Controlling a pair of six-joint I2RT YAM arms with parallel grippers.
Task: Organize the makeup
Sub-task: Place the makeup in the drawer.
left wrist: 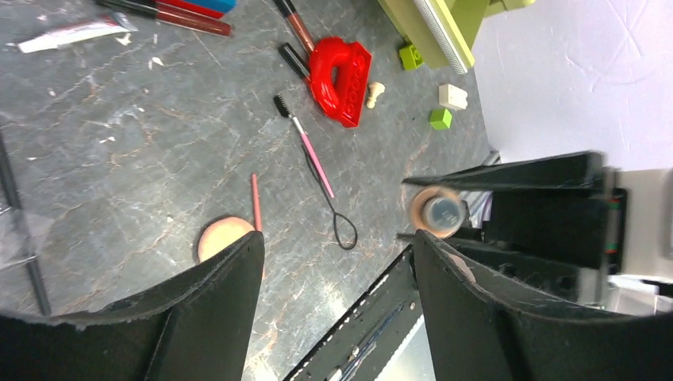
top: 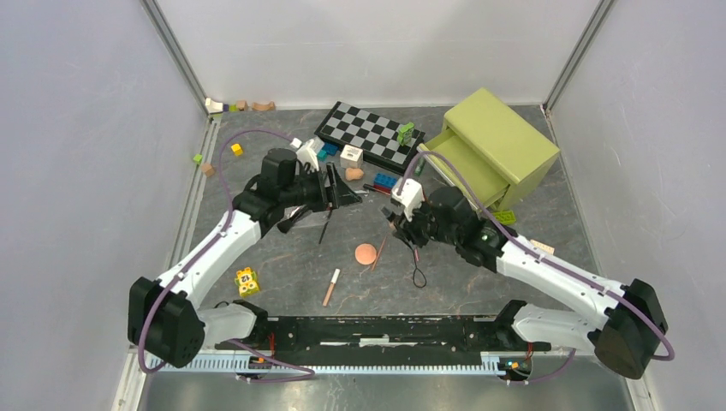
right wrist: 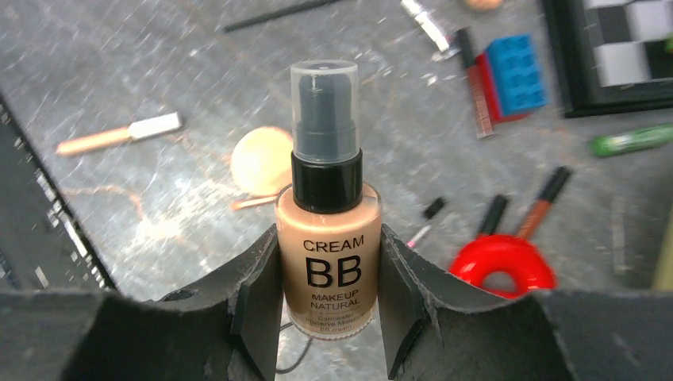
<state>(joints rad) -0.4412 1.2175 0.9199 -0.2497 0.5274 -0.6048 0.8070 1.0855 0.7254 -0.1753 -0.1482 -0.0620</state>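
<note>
Right end effector (right wrist: 329, 274) clamped on tan BB cream bottle (right wrist: 327, 238), held off the bench (right wrist: 159, 71), just right of the peach puff (right wrist: 260, 161). Left end effector (left wrist: 337, 262): jaws apart, nothing between them, left of puff. Thin pink pencil (left wrist: 255, 202) lies at puff's edge. White-capped wooden pencil (top: 331, 287) near puff, toward arm bases.

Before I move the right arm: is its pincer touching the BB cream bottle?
Touching. The right wrist view shows both fingers of the right pincer pressed against the sides of the BB cream bottle.
</note>
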